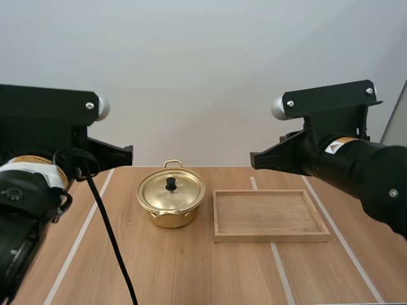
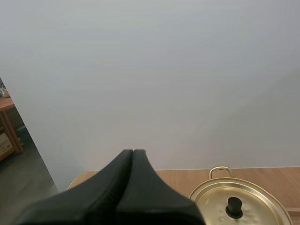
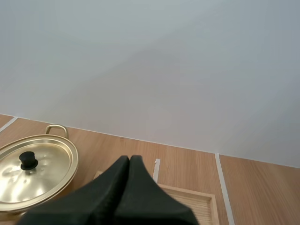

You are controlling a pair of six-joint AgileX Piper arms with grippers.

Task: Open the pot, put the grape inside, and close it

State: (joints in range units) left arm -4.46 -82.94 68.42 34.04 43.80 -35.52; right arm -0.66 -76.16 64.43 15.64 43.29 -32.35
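While left gripper [image 2: 133, 151] hovers closed, right gripper [image 3: 130, 158] matches.

Pot [image 1: 171, 202] left of tray [image 1: 270, 236]

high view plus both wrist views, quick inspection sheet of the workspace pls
surface: wooden table with pale tape lines
job's things: gold pot, its lid on, black knob on top
clutter: wooden tray on the right arm's side of the pot, apart from it
grippers: left tool shut on nothing; right tool shut on nothing
cables: the rig's own only
surroundings: plain pale wall behind the table
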